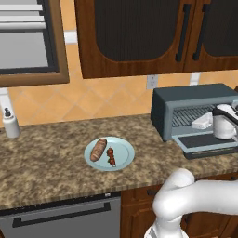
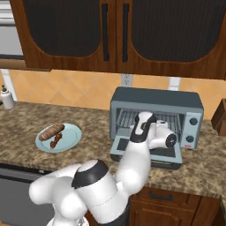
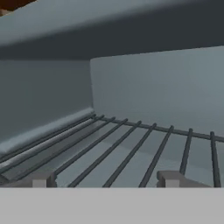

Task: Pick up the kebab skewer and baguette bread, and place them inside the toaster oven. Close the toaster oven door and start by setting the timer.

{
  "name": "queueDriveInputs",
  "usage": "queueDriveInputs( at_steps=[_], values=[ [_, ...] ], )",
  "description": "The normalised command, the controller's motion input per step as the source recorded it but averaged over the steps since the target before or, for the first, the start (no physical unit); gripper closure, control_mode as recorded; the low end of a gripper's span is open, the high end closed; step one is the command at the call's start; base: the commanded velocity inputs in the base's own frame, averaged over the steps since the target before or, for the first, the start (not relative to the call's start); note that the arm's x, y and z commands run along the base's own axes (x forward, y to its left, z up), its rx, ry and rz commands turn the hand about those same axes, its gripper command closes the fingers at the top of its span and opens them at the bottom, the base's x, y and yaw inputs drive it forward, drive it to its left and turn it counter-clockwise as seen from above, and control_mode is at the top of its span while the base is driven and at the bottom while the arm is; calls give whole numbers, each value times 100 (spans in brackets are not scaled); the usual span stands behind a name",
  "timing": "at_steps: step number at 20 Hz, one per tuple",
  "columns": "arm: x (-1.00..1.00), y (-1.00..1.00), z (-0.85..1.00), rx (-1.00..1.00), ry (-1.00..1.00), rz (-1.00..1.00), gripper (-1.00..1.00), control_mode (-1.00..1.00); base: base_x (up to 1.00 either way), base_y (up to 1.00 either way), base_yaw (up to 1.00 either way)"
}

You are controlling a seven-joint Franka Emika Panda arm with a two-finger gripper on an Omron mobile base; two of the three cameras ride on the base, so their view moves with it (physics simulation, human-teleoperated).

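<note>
The grey-blue toaster oven [image 1: 160, 109] [image 2: 154, 99] stands on the counter with its door [image 1: 204, 145] [image 2: 170, 160] folded down flat. My gripper [image 1: 197, 123] [image 3: 106, 179] reaches into the oven mouth just above the wire rack [image 3: 131, 144]. It is open, with nothing between its fingertips [image 3: 41, 179]. The tan baguette bread [image 1: 98, 149] [image 2: 51, 131] and the dark chunky kebab skewer [image 1: 111, 157] [image 2: 56, 140] lie side by side on a pale blue plate [image 1: 123, 151] [image 2: 73, 134], well to the left of the oven.
A white bottle [image 1: 10, 123] [image 2: 6, 98] stands at the counter's far left by the wall. The oven's knobs [image 2: 193, 121] sit on its right front panel. Dark wooden cabinets [image 2: 110, 31] hang overhead. A dishwasher front [image 1: 60, 218] lies below the counter.
</note>
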Motion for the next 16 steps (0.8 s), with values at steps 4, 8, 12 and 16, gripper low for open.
queueDriveInputs(
  at_steps=[4,8,12,16],
  values=[
    [-100,-26,-56,-11,6,0,-100,-100,0,0,0],
    [-100,-36,-25,-12,20,0,-100,-100,0,0,0],
    [-100,-42,-5,-8,25,0,-100,-100,0,0,0],
    [-86,-36,20,-1,21,0,-100,-100,0,0,0]
  ],
)
